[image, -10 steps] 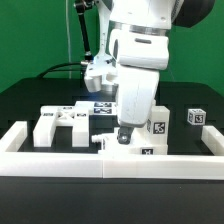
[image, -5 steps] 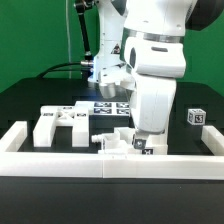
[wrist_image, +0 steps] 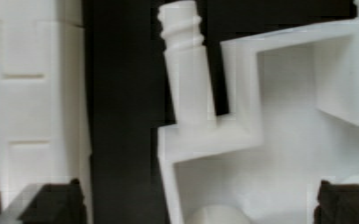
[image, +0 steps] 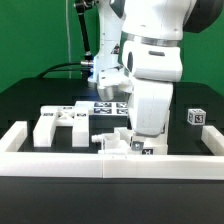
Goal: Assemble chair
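Our gripper (image: 135,139) has slid sideways and has now almost stopped, down low. Its jaws are wide open and hold nothing. Right below it lies a hollow white part of the chair with a threaded peg. We think it is lined up to grab that part next.
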